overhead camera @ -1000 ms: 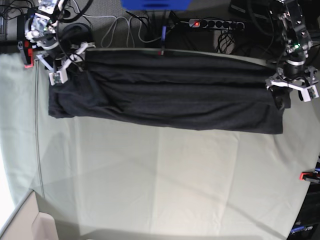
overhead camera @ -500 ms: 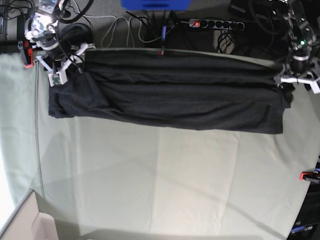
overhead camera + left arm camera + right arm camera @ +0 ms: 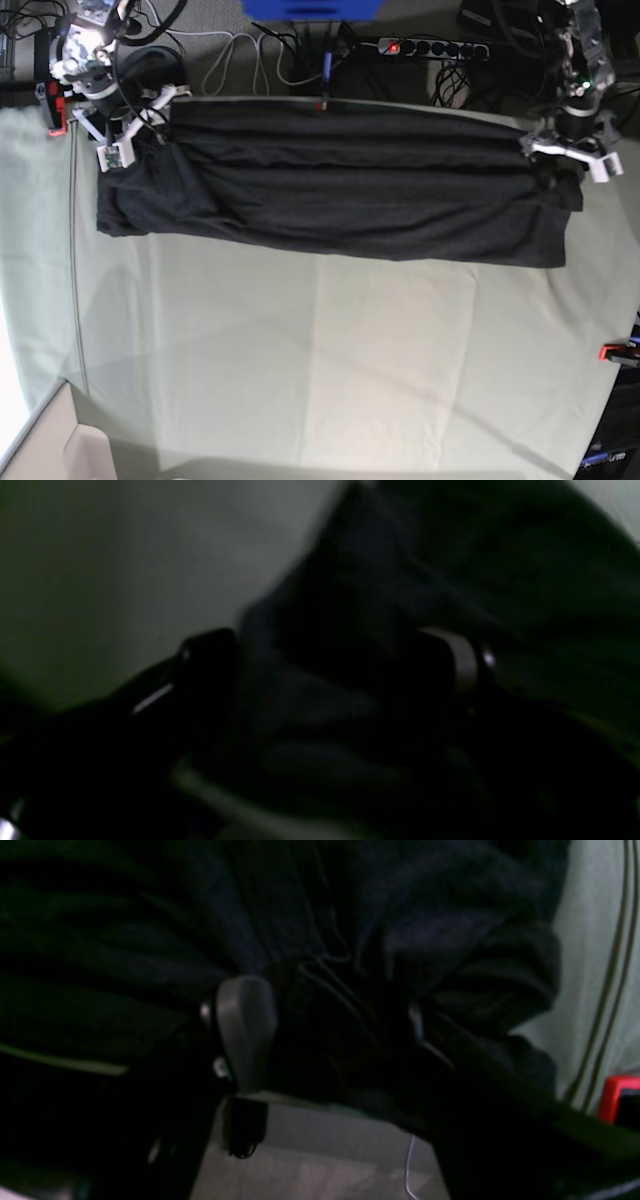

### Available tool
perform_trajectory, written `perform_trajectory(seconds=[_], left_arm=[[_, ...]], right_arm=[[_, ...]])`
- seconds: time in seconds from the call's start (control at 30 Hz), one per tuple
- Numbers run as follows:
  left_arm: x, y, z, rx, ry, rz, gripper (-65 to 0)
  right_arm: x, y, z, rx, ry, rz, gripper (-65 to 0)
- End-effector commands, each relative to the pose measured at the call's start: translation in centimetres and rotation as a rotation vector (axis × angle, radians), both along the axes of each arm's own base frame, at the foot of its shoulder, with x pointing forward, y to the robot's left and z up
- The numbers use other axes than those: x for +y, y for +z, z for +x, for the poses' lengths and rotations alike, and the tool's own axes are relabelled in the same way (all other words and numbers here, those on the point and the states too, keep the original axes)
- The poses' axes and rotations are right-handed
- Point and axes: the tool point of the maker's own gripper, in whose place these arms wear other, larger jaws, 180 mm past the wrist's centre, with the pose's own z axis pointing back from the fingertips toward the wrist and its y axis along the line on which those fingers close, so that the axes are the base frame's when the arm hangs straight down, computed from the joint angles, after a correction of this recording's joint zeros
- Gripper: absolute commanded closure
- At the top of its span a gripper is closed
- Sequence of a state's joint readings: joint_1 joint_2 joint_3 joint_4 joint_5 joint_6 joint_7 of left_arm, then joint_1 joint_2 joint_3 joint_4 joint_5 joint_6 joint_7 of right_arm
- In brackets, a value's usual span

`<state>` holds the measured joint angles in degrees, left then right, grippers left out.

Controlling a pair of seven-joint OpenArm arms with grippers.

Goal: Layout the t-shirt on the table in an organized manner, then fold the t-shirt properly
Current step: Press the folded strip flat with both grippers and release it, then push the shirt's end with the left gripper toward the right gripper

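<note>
Base view: t-shirt (image 3: 335, 185) lies as a long dark band along the table's (image 3: 330, 370) far edge, its near hem running slightly downward toward the view's right. Wide pale cloth lies bare in front of it. Right gripper (image 3: 133, 125) sits at the band's left end, left gripper (image 3: 568, 155) at its right end, both jaws spread. Red clamp (image 3: 612, 351) on the right rim.

Left wrist view: blurred; fingers (image 3: 462, 660) apart, dark cloth between them.

Right wrist view: fingers (image 3: 245, 1030) apart over bunched fabric; table edge just beside.
</note>
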<state>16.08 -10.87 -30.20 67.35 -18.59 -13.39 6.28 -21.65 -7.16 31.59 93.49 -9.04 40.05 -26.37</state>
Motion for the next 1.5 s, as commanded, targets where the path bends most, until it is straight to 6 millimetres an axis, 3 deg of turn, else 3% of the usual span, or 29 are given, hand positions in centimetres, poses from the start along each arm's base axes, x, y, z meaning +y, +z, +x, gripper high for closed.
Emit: perform_trajectory(seconds=[0.0, 0.17, 0.47, 0.67, 0.93, 1.0, 1.03, 1.13, 1.27, 1.47], left_arm=[[0.8, 0.9, 0.9, -0.037, 0.002, 0.021, -51.6], [0.7, -0.3, 1.1, -0.014, 0.018, -0.003, -51.6], [0.5, 0.1, 2.4, -0.021, -0.017, 0.008, -51.3], [0.7, -2.3, 0.7, 0.045, 0.007, -0.019, -49.6], [0.8, -2.5, 0.9, 0.072, -0.048, 0.006, -15.0], [0.8, -2.4, 0.9, 0.07, -0.047, 0.006, -2.3], [0.8, -2.4, 0.9, 0.069, -0.048, 0.007, 0.0], [0.5, -0.7, 2.2, 0.019, -0.065, 0.023, -0.8], [-0.5, 3.4, 3.8, -0.084, -0.116, 0.068, 0.0], [-4.5, 9.4, 5.6, -0.246, -0.19, 0.103, 0.0]], right_arm=[[-0.3, 0.7, 0.5, -0.032, -0.001, -0.006, -34.8], [-0.3, 0.7, 0.5, -0.032, -0.001, -0.006, -34.8], [-0.3, 0.7, 0.5, -0.032, -0.001, -0.006, -34.8], [-0.3, 0.8, 0.7, -0.037, 0.0, -0.008, -34.8], [-0.4, 0.9, 0.8, -0.04, 0.001, -0.009, -34.8], [-0.4, 0.9, 0.8, -0.04, 0.001, -0.009, -34.8], [-0.4, 0.9, 0.9, -0.042, 0.001, -0.009, -34.8], [-0.4, 0.9, 0.9, -0.042, 0.001, -0.011, -34.8], [-0.5, 0.9, 0.9, -0.042, 0.002, -0.012, -34.8], [-0.5, 0.9, 0.9, -0.042, 0.002, -0.012, -34.8]])
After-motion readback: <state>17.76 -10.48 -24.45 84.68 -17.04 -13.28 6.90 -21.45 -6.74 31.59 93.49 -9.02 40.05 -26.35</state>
